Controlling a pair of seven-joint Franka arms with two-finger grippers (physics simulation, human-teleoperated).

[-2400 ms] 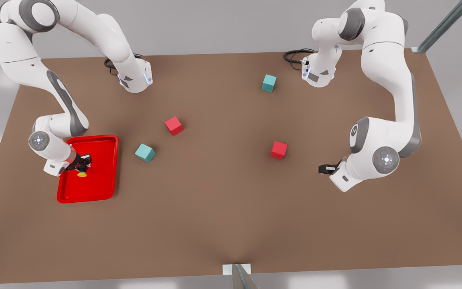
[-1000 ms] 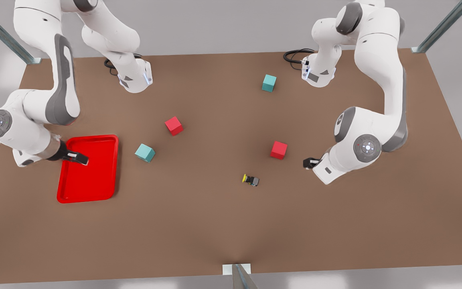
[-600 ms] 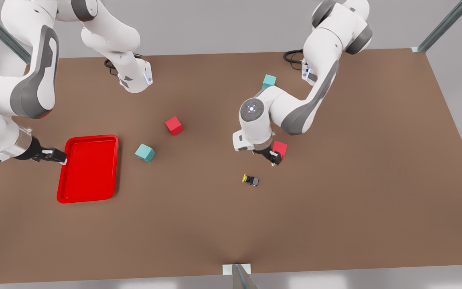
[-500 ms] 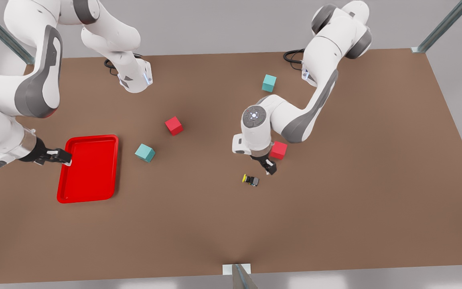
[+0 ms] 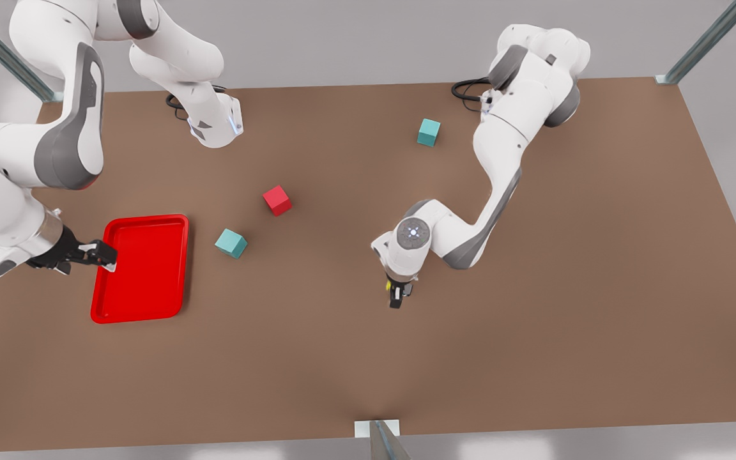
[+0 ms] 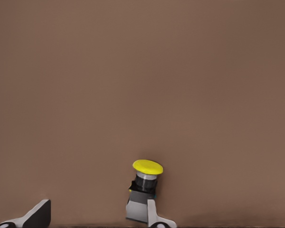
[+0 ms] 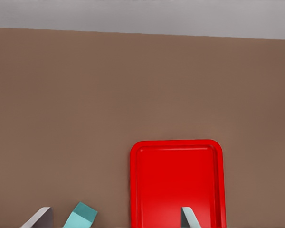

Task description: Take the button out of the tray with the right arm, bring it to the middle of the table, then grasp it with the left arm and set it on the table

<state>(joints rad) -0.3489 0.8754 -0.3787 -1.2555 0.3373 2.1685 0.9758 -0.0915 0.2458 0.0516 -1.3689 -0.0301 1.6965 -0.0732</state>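
The button (image 6: 145, 187) lies on its side on the brown table (image 5: 534, 319) near the middle, its yellow cap (image 5: 388, 285) peeking out beside the gripper. My left gripper (image 5: 397, 296) is down over it and open. In the left wrist view the left gripper (image 6: 95, 219) has the button's black body close against the inner side of one fingertip (image 6: 152, 216), the other fingertip far off. The red tray (image 5: 144, 268) has nothing in it. My right gripper (image 5: 96, 253) hovers open at the tray's edge on the front view's left; the right gripper (image 7: 115, 219) faces the tray (image 7: 175, 185).
A red cube (image 5: 276, 200) and a teal cube (image 5: 231, 243) sit between the tray and the button. Another teal cube (image 5: 429, 132) stands at the back, near the left arm's base. A teal cube (image 7: 80, 216) lies beside the tray.
The button has gone from the tray to the table's middle. The left arm swung in and dropped its open gripper around it. The right gripper drew back to the tray's outer edge.
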